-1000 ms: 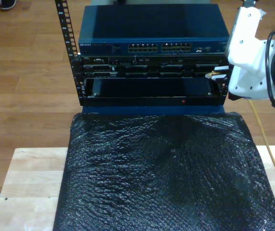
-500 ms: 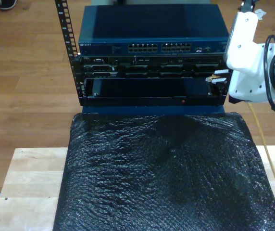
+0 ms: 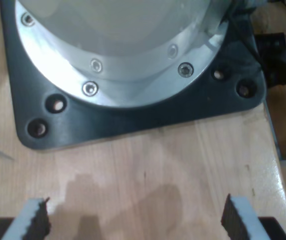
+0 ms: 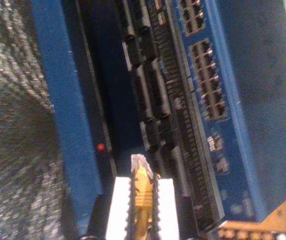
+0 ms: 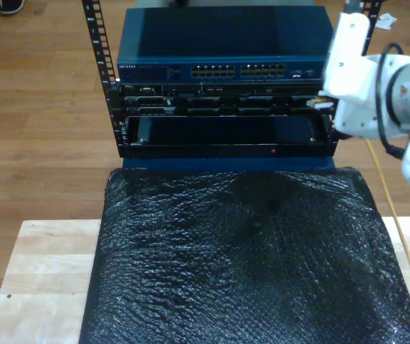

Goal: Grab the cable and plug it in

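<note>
While my second gripper (image 4: 142, 200) has its white fingers (image 4: 167, 207) pressed against the yellow-orange cable (image 4: 141, 187), the cable's small clear plug (image 4: 138, 162) juts out just past the fingertips, pointing toward the rack (image 4: 148, 100); ahead of that plug lie rows of dark connector slots (image 4: 138, 75), and beyond them the blue switch (image 4: 223, 100) with its blocks of network ports (image 4: 208, 80); a small red light (image 4: 100, 147) glows on the dark panel just beside the plug's tip; the plug is near the rack's face, though whether it touches anything I cannot tell. In the exterior view the same gripper (image 5: 318, 104) hangs at the rack's (image 5: 223, 107) end toward the exterior view's right, carried by the white arm (image 5: 366, 79), and the cable (image 5: 395, 222) trails away behind it down past the edge of the black bubble wrap (image 5: 248, 258), which covers the wooden table (image 5: 40, 279). The rack holds the switch (image 5: 226, 68) in its top slot, darker units (image 5: 223, 104) under that, and a recessed open bay (image 5: 223, 130) lowest. My first gripper (image 3: 135, 220) has its fingers (image 3: 235, 220) spread wide, nothing between them, over bare light wood (image 3: 148, 165); just beyond lies a dark base plate (image 3: 143, 120) bearing a round metal flange (image 3: 123, 60).
</note>
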